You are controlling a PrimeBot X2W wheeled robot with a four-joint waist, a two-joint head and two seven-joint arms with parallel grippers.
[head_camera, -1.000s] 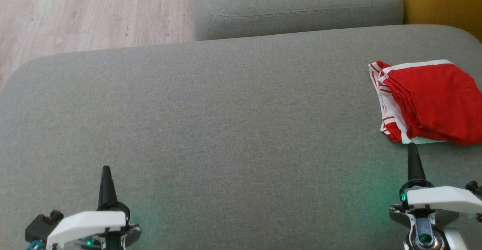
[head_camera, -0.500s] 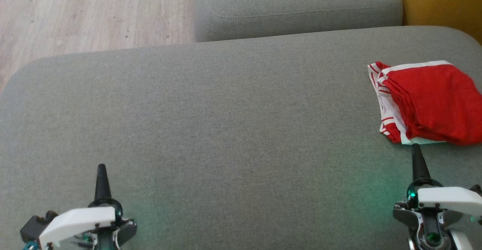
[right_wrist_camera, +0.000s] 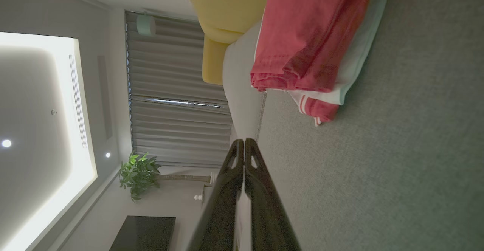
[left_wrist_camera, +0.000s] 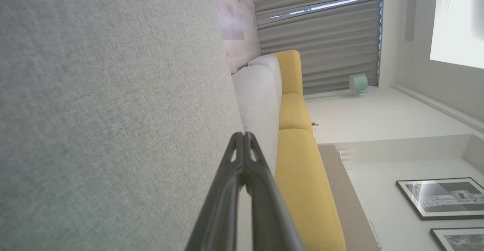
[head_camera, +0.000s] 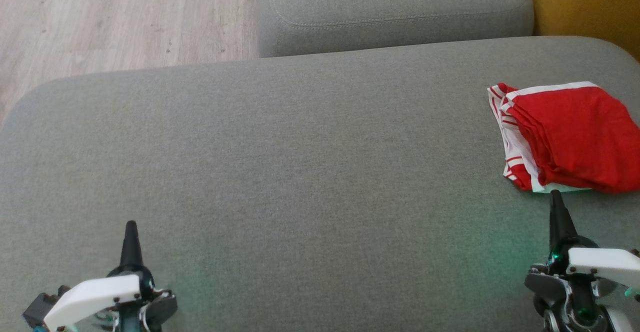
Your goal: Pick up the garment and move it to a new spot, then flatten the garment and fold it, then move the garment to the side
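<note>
Right pincer (head_camera: 555,197) first: it sits at 5 o'clock in the head view, its two dark fingers pressed flat together into a single spike, closed on nothing. The right wrist view confirms it, with the fingertips meeting and no cloth between them.

Straight ahead of that spike, at 12 o'clock from its tip, lies the garment (head_camera: 570,137). It is a red piece with white trim and red-and-white stripes, folded into a thick bundle. From the head camera the tip looks right at the white hem. The wrist camera shows a strip of bare grey fabric between the fingers and the cloth, so they are close but apart.

Over to the left pincer (head_camera: 131,227), at 7 o'clock in the head view. It is also shut tight, fingers together and empty, pointing toward 12 o'clock above the cushion and well apart from the garment.

Both hang over a wide grey seat cushion (head_camera: 300,172), and the garment rests near its edge at 3 o'clock. A second grey cushion (head_camera: 390,12) butts against it at 12 o'clock. There is pale wooden floor (head_camera: 100,17) at 11 o'clock and a yellow cushion (head_camera: 585,2) in the corner at 1 o'clock.

Further out, the left wrist view takes in grey pleated curtains (left_wrist_camera: 317,28) and framed pictures (left_wrist_camera: 442,198) on a white wall. The right wrist view catches a green plant (right_wrist_camera: 138,173) by the curtains.
</note>
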